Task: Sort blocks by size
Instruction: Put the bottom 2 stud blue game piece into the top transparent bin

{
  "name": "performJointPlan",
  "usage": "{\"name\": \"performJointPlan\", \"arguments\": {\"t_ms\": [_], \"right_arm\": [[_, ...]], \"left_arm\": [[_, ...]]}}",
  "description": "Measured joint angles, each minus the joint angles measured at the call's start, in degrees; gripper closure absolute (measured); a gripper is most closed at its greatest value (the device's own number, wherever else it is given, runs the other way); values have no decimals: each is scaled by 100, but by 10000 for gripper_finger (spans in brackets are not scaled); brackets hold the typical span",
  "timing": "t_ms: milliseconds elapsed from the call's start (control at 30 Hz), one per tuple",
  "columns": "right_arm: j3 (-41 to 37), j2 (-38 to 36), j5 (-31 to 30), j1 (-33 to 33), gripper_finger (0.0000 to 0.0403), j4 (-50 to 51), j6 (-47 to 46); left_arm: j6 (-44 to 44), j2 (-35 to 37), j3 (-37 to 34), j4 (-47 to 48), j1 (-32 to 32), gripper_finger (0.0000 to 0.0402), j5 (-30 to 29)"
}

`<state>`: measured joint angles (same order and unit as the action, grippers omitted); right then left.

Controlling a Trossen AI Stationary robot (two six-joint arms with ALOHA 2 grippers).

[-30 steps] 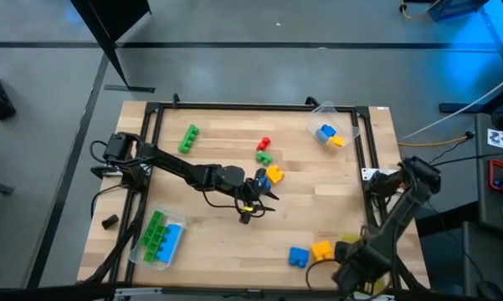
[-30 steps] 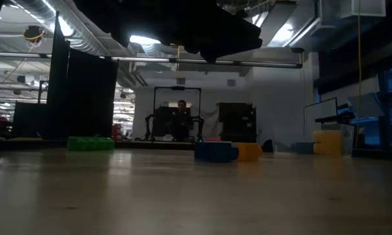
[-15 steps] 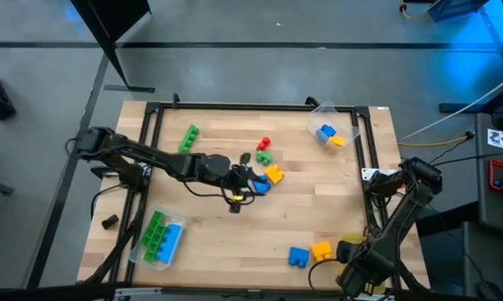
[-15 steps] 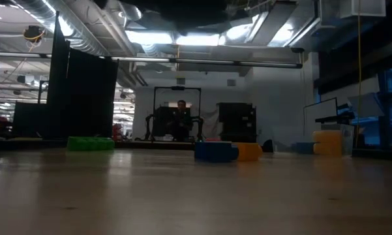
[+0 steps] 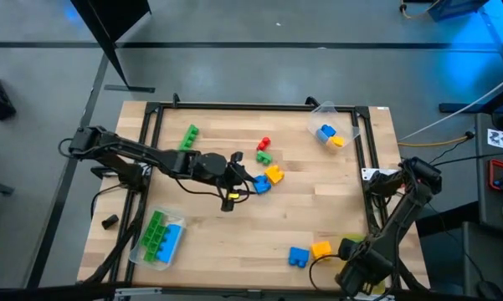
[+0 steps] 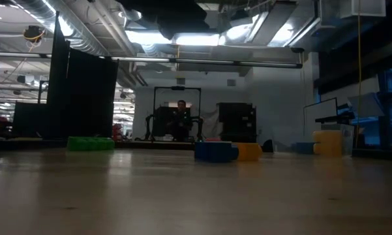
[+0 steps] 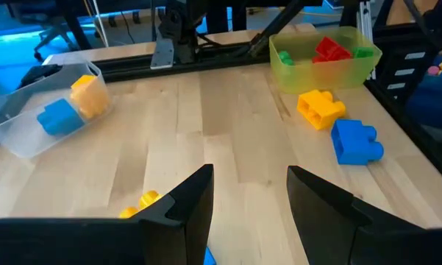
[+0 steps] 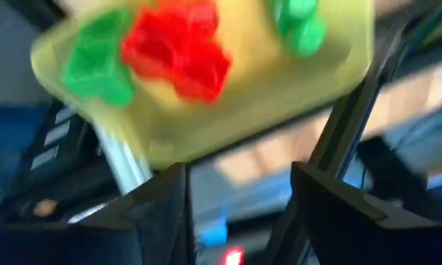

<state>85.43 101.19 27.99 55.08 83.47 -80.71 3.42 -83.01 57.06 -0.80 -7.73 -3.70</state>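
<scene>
The left gripper (image 5: 244, 178) has drawn back from the blue block (image 5: 260, 185) and orange block (image 5: 274, 175).

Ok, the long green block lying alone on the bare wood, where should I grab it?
Take the long green block at mid-length, closing across its narrow width and coming straight down from above. It lies flat and slightly slanted, with bare table on every side, so turn the wrist to match the slant.
</scene>
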Motion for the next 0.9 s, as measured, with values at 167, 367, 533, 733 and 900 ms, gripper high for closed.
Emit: {"name": "performJointPlan", "arguments": {"t_ms": [167,367,533,733,900], "right_arm": [[2,-16,1179,-268,149,-13,-312],[321,-52,426,-562,154,-160,-323],[858,-55,-841,-840,154,-733,-38],[968,4,-2934,-966,155,-2088,1059],[966,383,-3538,-1052,155,-2458,2429]], "left_arm": [[70,227,0,204,0,245,-2],[59,222,0,449,-5,245,-2],[-45,207,-74,504,-17,245,0],[-131,207,-125,495,-17,245,1],[-272,209,-125,489,-17,245,2]]}}
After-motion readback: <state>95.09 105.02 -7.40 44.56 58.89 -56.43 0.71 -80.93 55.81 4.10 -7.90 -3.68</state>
